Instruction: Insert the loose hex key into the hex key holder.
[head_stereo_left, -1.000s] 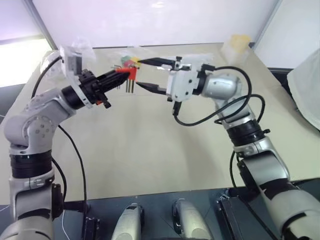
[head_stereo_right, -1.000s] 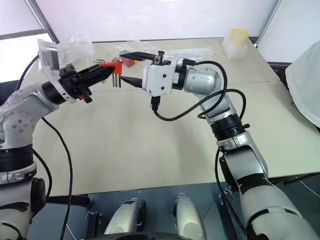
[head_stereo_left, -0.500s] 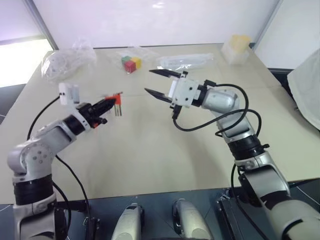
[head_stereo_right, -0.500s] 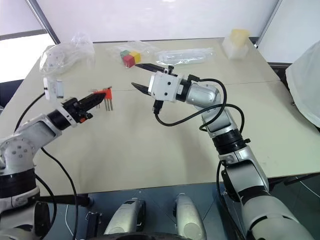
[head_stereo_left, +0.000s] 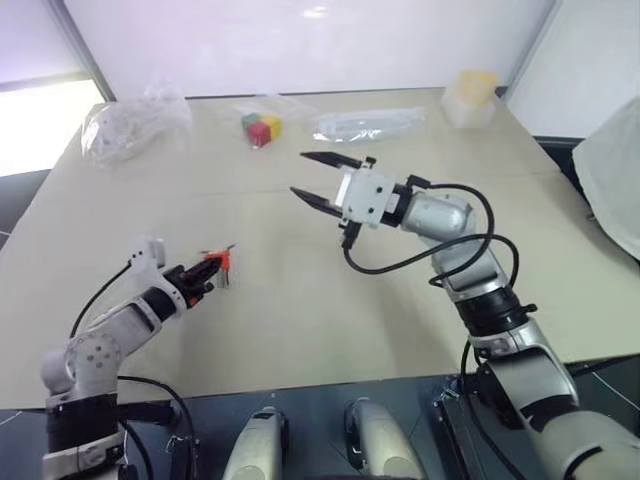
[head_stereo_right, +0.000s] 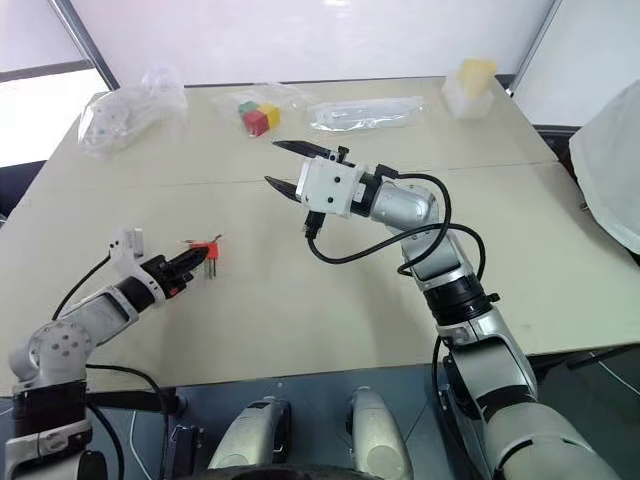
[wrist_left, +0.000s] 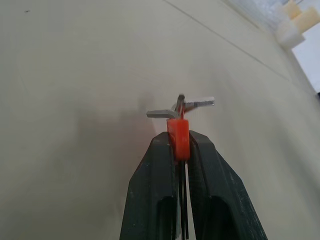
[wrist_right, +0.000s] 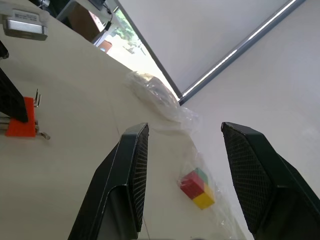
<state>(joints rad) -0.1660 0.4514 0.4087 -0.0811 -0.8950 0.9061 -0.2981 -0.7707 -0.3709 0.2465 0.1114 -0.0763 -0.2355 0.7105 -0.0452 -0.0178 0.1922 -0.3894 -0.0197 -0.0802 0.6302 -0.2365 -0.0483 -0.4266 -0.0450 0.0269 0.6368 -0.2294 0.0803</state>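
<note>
While my left arm is reaching low over the near-left part of the bench (head_stereo_left: 300, 300), my left tool (head_stereo_right: 190, 262) is clamping the hex key holder (head_stereo_right: 204, 249) between its two black fingers (wrist_left: 157, 165), closed tight on the orange-red block. In the left wrist view the holder (wrist_left: 178, 137) is sitting just past the fingertips, with the bent ends of its grey keys sticking out sideways above the bench surface. I cannot tell whether the loose hex key is among those keys.

Measured from the holder, my right tool (head_stereo_left: 318, 178) is hanging farther back and to the right, well apart and higher above the bench, its forearm stretching toward the left. Its two fingers (wrist_right: 125, 185) are standing apart and gripping nothing. The cluster of coloured cubes (head_stereo_left: 261, 128) is lying far behind the holder, with a crumpled plastic bag (head_stereo_left: 135, 122) to the left of the cubes.
</note>
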